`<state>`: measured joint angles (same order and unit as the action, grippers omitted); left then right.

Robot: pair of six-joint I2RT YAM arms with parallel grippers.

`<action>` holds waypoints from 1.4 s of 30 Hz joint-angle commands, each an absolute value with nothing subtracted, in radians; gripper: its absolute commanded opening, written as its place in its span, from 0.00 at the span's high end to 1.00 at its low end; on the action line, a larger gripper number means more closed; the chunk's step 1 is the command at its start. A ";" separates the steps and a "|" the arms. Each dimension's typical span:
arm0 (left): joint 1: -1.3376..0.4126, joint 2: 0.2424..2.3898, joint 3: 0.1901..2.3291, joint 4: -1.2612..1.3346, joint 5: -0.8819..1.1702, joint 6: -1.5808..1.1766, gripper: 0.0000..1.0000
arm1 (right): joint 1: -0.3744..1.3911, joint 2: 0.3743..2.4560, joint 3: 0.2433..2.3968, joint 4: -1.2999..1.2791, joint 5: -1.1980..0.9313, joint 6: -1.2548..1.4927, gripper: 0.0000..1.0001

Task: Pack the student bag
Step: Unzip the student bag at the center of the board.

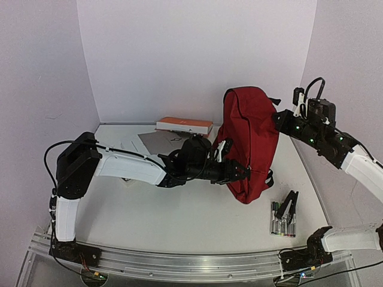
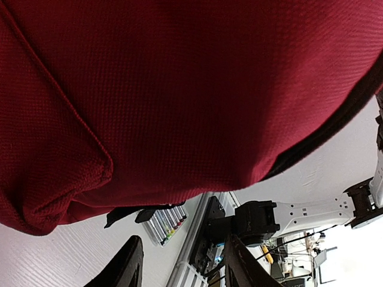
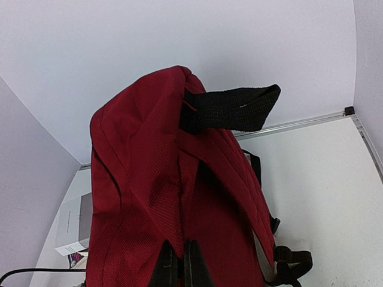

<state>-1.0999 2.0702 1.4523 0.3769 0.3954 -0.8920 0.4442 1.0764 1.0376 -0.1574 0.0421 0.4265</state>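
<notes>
The student bag (image 1: 248, 140) is a dark-red backpack standing upright at the table's middle right, with a black top handle (image 3: 230, 109). My right gripper (image 3: 181, 266) is shut on a pinch of the bag's red fabric (image 3: 173, 203), high on its right side (image 1: 280, 119). My left gripper (image 2: 182, 263) is open and empty, its fingers (image 2: 128, 266) just under the bag's lower left side (image 1: 236, 172). The red fabric (image 2: 179, 89) fills most of the left wrist view.
A pack of marker pens (image 1: 282, 219) and a black clip (image 1: 291, 206) lie near the front right. An orange and white box (image 1: 184, 125), a grey sheet (image 1: 157, 142) and papers lie at the back. Walls close off the table's back and sides.
</notes>
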 commanded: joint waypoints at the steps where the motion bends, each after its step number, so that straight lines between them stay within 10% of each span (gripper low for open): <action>1: -1.107 2.104 1.523 0.415 0.441 -0.934 0.55 | 0.449 1.049 1.046 -0.077 0.066 0.442 1.00; 23: -1.106 2.220 1.666 0.309 0.407 -0.897 0.58 | 0.448 1.049 1.046 -0.077 0.055 0.440 1.00; 35: -1.106 2.152 1.598 0.414 0.446 -0.861 0.97 | 0.449 1.052 1.036 -0.077 0.083 0.433 1.00; 42: -1.106 2.059 1.537 0.430 0.453 -0.821 1.00 | 0.449 1.054 1.017 -0.077 0.118 0.424 1.00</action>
